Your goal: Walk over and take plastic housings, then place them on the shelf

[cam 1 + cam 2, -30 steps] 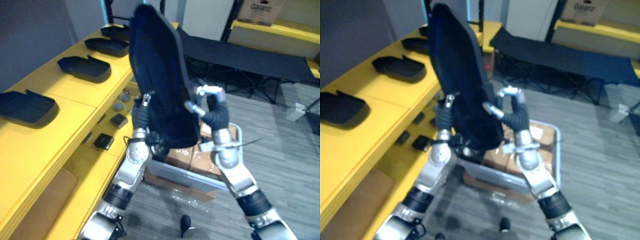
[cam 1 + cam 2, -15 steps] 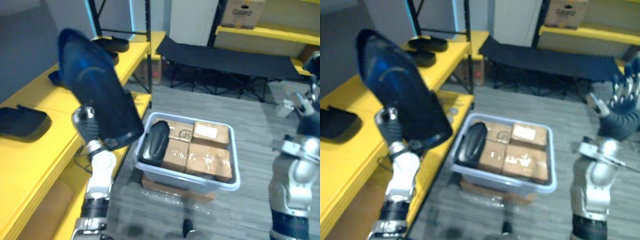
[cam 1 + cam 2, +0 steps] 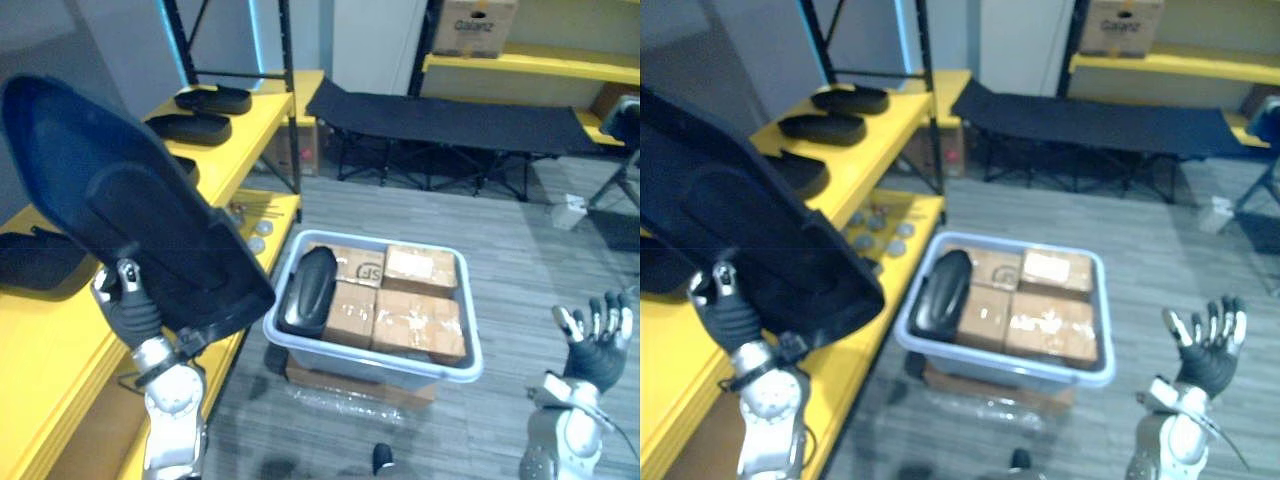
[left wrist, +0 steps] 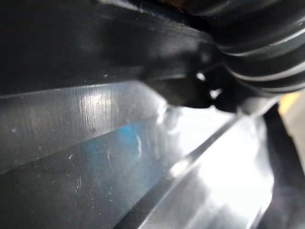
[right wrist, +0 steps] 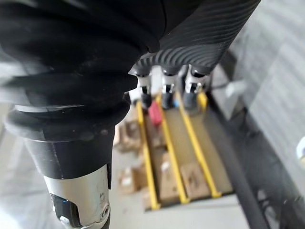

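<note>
A large black plastic housing [image 3: 130,210] is held up at the left, tilted over the edge of the yellow shelf [image 3: 45,345]. My left hand [image 3: 133,312] grips its lower end, thumb against its face; the left wrist view has the glossy housing [image 4: 109,157] right against the hand. My right hand [image 3: 597,352] hangs low at the right above the floor, fingers spread and holding nothing. A second, smaller black housing [image 3: 308,288] lies in the grey bin [image 3: 375,362] beside cardboard boxes.
More black housings [image 3: 212,99] [image 3: 194,127] [image 3: 30,258] lie along the yellow shelf top. Small parts [image 3: 256,236] sit on the lower shelf level. A black folding cot [image 3: 450,112] stands behind the bin, with another yellow shelf and a cardboard box [image 3: 470,25] beyond.
My right hand has let go of the housing and dropped to the lower right. The left hand alone has carried the housing left, over the shelf. The camera has shifted too.
</note>
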Controlling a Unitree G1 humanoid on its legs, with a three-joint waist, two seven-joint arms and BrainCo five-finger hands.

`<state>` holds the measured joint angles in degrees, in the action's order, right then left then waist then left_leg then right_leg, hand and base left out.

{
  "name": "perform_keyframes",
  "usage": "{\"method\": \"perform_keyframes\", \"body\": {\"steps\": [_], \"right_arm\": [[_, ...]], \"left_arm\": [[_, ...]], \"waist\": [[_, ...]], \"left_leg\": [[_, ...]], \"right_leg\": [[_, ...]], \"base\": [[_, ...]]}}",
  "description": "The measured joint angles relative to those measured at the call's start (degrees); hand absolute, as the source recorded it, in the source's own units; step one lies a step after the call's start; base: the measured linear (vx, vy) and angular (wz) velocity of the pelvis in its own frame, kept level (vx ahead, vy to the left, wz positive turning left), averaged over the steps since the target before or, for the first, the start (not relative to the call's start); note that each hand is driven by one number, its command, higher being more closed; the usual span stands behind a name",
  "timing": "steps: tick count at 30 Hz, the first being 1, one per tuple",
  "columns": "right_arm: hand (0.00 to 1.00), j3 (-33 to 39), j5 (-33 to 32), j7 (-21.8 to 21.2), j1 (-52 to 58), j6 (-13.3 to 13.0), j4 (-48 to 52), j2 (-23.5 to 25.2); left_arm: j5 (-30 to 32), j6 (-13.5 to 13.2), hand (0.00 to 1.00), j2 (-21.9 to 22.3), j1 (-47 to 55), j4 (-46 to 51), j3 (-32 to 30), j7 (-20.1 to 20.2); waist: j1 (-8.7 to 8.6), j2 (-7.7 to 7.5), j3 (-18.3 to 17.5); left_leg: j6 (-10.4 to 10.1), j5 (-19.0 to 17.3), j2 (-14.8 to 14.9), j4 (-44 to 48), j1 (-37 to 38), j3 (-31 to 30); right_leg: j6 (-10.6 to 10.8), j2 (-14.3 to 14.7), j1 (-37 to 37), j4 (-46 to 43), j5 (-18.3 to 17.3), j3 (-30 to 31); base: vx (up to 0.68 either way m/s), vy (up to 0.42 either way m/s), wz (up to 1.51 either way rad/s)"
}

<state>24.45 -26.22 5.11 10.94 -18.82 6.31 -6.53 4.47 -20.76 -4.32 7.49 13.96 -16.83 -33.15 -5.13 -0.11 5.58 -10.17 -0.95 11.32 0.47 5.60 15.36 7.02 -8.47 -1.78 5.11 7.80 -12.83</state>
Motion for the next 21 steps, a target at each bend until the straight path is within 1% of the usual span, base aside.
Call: {"method": "perform_keyframes", "body": {"steps": [1,2,3,4,5,6,7,8,9,10,11,13,14,15,16,18,19,21], "right_arm": [[0.0,-0.11,-0.04,-0.98,-0.6,-0.02,-0.08,-0.42],[0.0,-0.63,-0.05,-2.68,-1.47,-0.22,-0.12,-1.3],[0.0,-2.34,-0.04,-3.44,-2.56,-0.51,-0.24,-2.12],[0.0,-3.57,0.0,-3.77,-3.23,-0.57,-0.33,-2.33],[0.0,-6.97,0.06,-3.9,-4.86,-0.59,-0.82,-2.59],[0.0,-11.0,0.2,-3.67,-6.87,-0.53,-2.08,-2.66],[0.0,-13.12,0.4,-3.49,-8.17,-0.35,-3.18,-2.63],[0.0,-17.43,1.7,-2.63,-10.89,0.3,-5.35,-2.58],[0.0,-19.86,2.65,-2.03,-12.78,0.83,-6.67,-2.56],[0.0,-22.85,3.51,-1.0,-15.08,1.83,-8.3,-2.45],[0.0,-24.09,3.74,-0.5,-16.22,2.08,-9.31,-2.18],[0.0,-27.01,4.16,0.22,-19.82,3.38,-11.86,-0.55],[0.0,-27.47,4.27,0.24,-20.55,3.59,-12.08,-0.26],[0.0,-28.2,4.91,0.25,-22.01,4.09,-12.3,0.28],[0.0,-28.67,6.2,0.21,-23.09,4.35,-12.38,0.41],[0.0,-29.02,7.55,0.02,-23.9,5.16,-12.46,0.48],[0.0,-29.4,8.64,-0.18,-24.18,5.99,-12.67,0.48],[0.0,-29.7,8.98,-0.55,-24.73,6.62,-13.4,0.41]], "left_arm": [[0.07,0.01,1.0,-0.09,0.01,0.27,-1.36,-0.66],[0.14,0.01,1.0,-0.25,0.03,1.0,-3.69,-2.25],[0.12,0.03,1.0,-0.27,0.34,2.3,-6.3,-3.33],[0.29,0.2,1.0,-0.28,0.71,3.19,-7.65,-4.0],[0.46,0.54,1.0,-0.29,1.73,4.82,-10.39,-5.13],[0.3,0.61,1.0,-0.23,3.01,5.97,-12.93,-5.92],[0.16,0.61,1.0,-0.12,3.97,6.56,-14.17,-6.22],[-0.13,0.61,1.0,0.38,6.01,7.7,-16.64,-6.67],[-0.12,0.61,1.0,0.85,7.48,8.31,-18.49,-6.74],[-0.12,0.49,1.0,1.59,9.49,8.76,-20.88,-6.72],[-0.21,0.3,1.0,1.97,10.47,8.81,-22.04,-6.7],[-2.62,-0.45,1.0,4.4,13.98,9.54,-25.6,-6.61],[-3.06,-0.54,1.0,5.18,14.57,9.83,-26.15,-6.59],[-4.77,-1.11,1.0,6.26,15.78,10.25,-27.44,-6.33],[-6.83,-2.0,1.0,7.2,16.45,10.68,-28.0,-5.11],[-8.57,-2.73,1.0,7.86,17.05,11.35,-28.11,-3.79],[-9.12,-2.79,1.0,7.89,17.37,11.67,-28.2,-2.63],[-9.17,-2.8,1.0,7.95,17.21,11.69,-28.13,-1.37]], "waist": [[0.17,0.07,0.01],[1.0,0.33,-0.11],[2.32,0.62,-0.06],[2.9,0.71,-0.07],[4.27,1.01,-0.01],[6.19,1.33,0.14],[7.18,1.49,0.13],[9.39,1.68,0.06],[11.04,1.77,0.12],[13.21,1.83,0.17],[14.39,1.85,0.23],[17.94,1.48,0.19],[18.69,1.36,0.24],[19.68,1.0,0.34],[20.39,0.62,0.54],[20.85,0.11,0.75],[21.17,-0.53,0.66],[21.28,-1.12,0.82]], "left_leg": [[0.0,0.0,-0.09,0.05,-0.41,-0.71],[-0.03,0.0,-0.31,0.06,-1.11,-2.28],[0.04,0.2,-0.55,0.17,-2.28,-3.85],[0.08,0.33,-0.68,0.28,-2.83,-4.55],[0.38,0.84,-1.01,0.35,-3.65,-7.16],[0.49,1.06,-1.33,0.33,-4.03,-9.39],[0.53,1.09,-1.5,0.37,-4.21,-10.4],[0.59,1.12,-2.07,0.58,-4.84,-12.71],[0.68,1.18,-2.51,0.61,-5.28,-14.04],[0.87,1.31,-3.16,0.59,-5.85,-16.1],[0.9,1.33,-3.49,0.57,-5.97,-16.83],[1.18,1.34,-4.89,0.67,-6.71,-20.13],[1.21,1.36,-5.25,0.66,-6.88,-21.05],[1.35,1.44,-5.82,0.73,-7.38,-22.02],[1.43,1.47,-6.32,0.92,-7.72,-22.9],[1.62,1.36,-6.86,1.14,-7.72,-23.63],[1.77,1.25,-7.1,1.2,-7.77,-24.18],[1.83,1.2,-7.17,1.33,-7.83,-24.37]], "right_leg": [[0.05,-0.13,-0.23,0.0,-0.09,-0.7],[0.12,-0.43,-0.5,0.0,-0.31,-2.13],[0.11,-0.75,-0.75,-0.01,-0.45,-3.82],[0.11,-0.94,-0.89,-0.01,-0.51,-4.84],[0.09,-1.25,-1.59,-0.07,-0.67,-7.2],[0.48,-1.48,-2.72,-0.49,-0.57,-9.38],[0.65,-1.58,-3.41,-0.5,-0.7,-10.55],[1.11,-1.91,-4.42,-0.5,-1.1,-12.8],[1.4,-2.18,-5.24,-0.5,-1.44,-14.4],[1.7,-2.52,-6.06,-0.49,-1.73,-16.44],[1.87,-2.69,-6.54,-0.49,-1.92,-17.37],[2.67,-3.54,-8.5,-0.49,-2.72,-20.81],[2.79,-3.7,-8.8,-0.5,-2.81,-21.83],[3.12,-4.01,-9.21,-0.5,-3.08,-23.15],[3.26,-4.28,-9.65,-0.51,-3.19,-24.12],[3.42,-4.62,-10.37,-0.52,-3.37,-25.1],[3.4,-4.76,-10.61,-0.53,-3.51,-25.6],[3.38,-4.78,-10.86,-0.54,-3.76,-26.02]], "base": [[-0.02,0.015,0.51],[-0.01,0.017,0.58],[-0.01,0.02,0.64],[0.03,0.016,0.78],[0.06,0.017,0.92],[0.06,0.015,0.93],[0.05,0.007,0.94],[0.04,0.005,0.86],[0.05,0.006,1.03],[0.05,0.009,0.81],[0.05,0.01,0.77],[0.05,0.008,0.77],[0.03,0.006,0.72],[0.03,0.008,0.53],[0.02,0.01,0.44],[0.02,0.012,0.26],[0.02,0.011,0.18],[0.01,0.0,0.11]]}}
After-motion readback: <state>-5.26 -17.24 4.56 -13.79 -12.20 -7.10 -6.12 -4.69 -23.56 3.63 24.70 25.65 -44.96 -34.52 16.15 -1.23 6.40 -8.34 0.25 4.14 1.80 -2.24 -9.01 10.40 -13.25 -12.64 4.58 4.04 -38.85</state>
